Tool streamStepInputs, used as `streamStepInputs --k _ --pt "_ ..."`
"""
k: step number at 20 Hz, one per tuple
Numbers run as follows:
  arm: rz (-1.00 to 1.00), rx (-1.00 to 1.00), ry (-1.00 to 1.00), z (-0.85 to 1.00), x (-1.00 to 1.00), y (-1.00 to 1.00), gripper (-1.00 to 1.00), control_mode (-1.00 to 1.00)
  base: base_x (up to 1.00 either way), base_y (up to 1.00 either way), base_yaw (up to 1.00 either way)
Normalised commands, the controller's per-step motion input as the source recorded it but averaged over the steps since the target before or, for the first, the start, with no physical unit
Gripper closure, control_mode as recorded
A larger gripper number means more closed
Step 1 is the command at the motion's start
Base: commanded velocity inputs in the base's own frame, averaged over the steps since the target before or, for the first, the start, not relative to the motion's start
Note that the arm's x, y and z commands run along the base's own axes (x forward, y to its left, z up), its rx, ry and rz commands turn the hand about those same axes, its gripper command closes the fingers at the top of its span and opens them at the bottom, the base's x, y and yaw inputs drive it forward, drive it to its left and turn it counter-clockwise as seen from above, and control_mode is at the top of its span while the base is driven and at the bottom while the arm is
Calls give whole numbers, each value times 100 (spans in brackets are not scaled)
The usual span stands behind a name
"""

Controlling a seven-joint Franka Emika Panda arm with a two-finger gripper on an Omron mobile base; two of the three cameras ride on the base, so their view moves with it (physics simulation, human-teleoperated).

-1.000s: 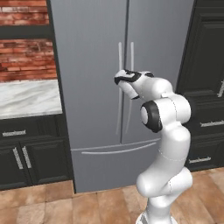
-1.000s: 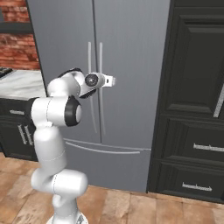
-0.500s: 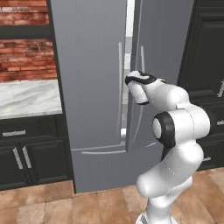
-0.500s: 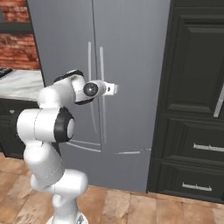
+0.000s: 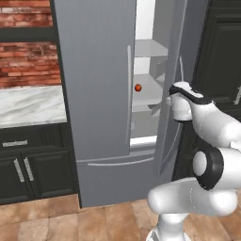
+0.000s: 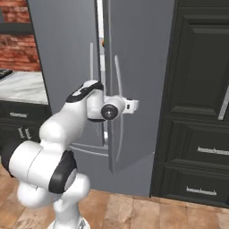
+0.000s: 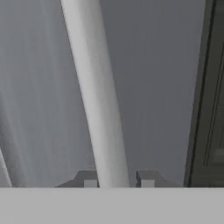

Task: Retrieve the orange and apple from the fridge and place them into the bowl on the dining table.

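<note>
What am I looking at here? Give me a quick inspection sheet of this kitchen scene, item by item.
Surface: marble counter left of the fridge.
Job's things: fridge, right door swung partly open; a small reddish-orange fruit on an inside shelf, orange or apple I cannot tell.
Clutter: nothing seen.
Hand: hand shut on the right door's handle.
Cables: nothing seen.
Surroundings: brick wall, black cabinets, tiled floor.

Fridge (image 5: 99, 94) right door ajar, orange (image 5: 138, 87) on inner shelf, counter (image 5: 28, 106) left, cabinets (image 6: 201, 112) right
</note>
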Motion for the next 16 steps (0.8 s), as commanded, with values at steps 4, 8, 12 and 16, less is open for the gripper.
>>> streamStepInputs --k 4,8,12,16 --pt "0 0 0 94 -93 -53 -100 -100 0 0 0" --pt "0 -1 0 100 -74 -34 -100 -100 0 0 0" --pt "0 -12 0 100 -80 -5 -100 -100 0 0 0" --pt "-1 -24 1 100 -66 0 -100 -100 0 0 0"
